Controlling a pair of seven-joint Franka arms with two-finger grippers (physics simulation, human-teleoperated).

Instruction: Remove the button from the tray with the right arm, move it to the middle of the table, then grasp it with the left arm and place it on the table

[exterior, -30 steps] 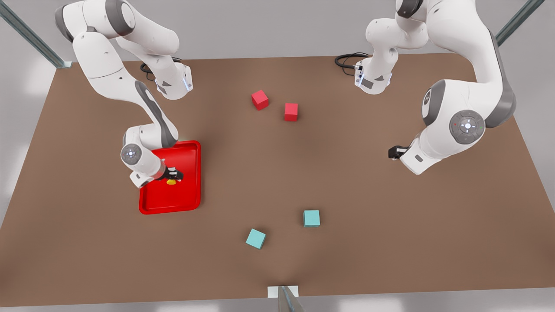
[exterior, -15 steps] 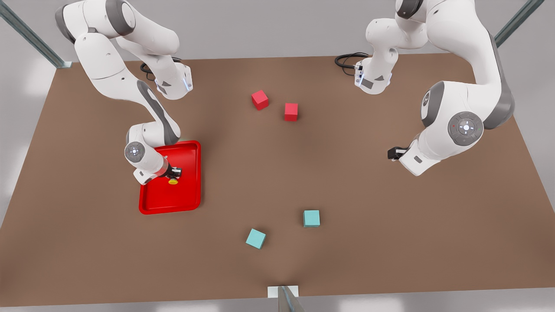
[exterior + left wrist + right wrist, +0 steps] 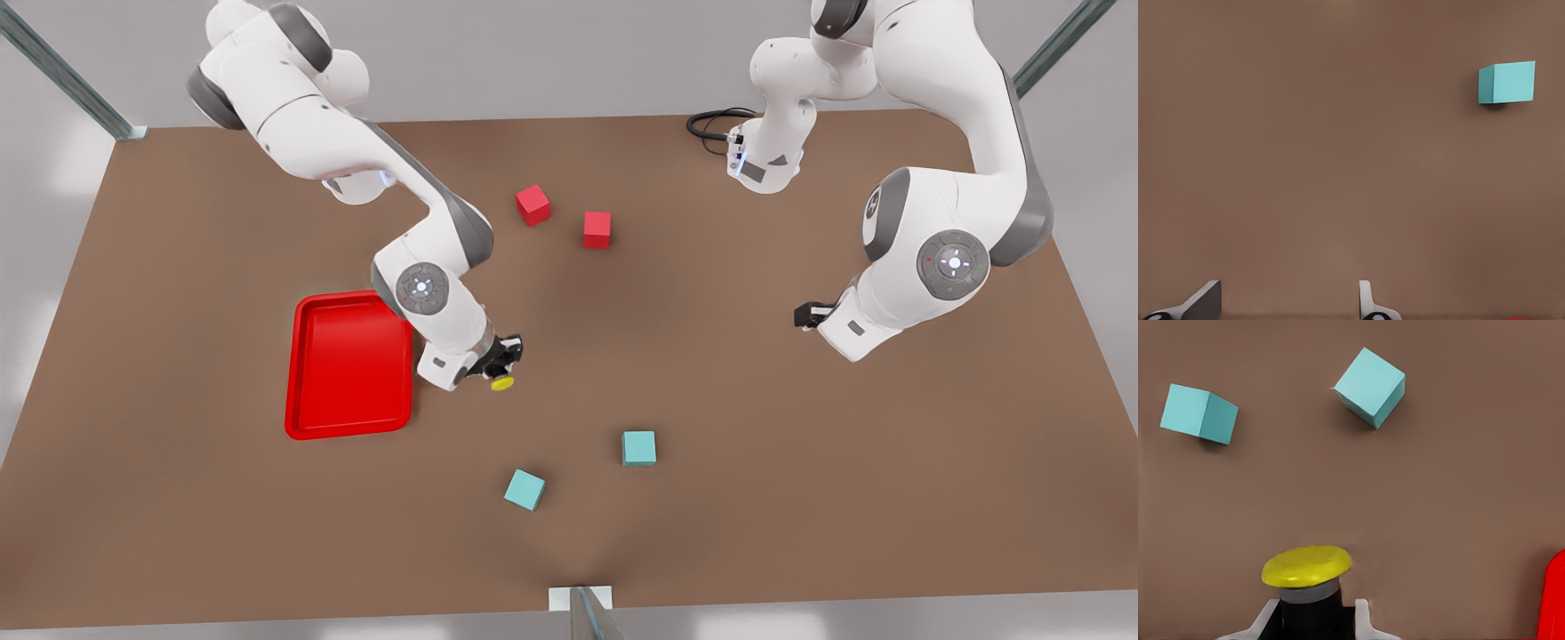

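I have the button clamped in the right end effector, which hangs just off the tray's rim on the side toward the desk's middle, above bare desk. In the right wrist view the two pale fingertips pinch the black body from either side, with the yellow cap standing out beyond them, slightly tilted. So the button is out of the tray and in the air, carried, not resting on anything that I can see.

From nearest to farthest in the front view: the two teal cubes sit toward the camera edge, the loaded right end effector is beyond them beside the tray, and the two red cubes lie farther back.

The relation I care about is the gap across the middle. The left end effector waits well apart on the front view's right, and the button lies from it toward the front view's left, across open desk between the red pair and the teal pair. Its fingers stand apart in the left wrist view, nothing between them, one teal cube off ahead. The right arm is by far the nearer one to the button; I judge it has more travel toward the middle before a handover makes sense.

The button looks tiny, a squat boxy body under a wide round cap. I expect little body for the left fingers to take while the right ones hold it.
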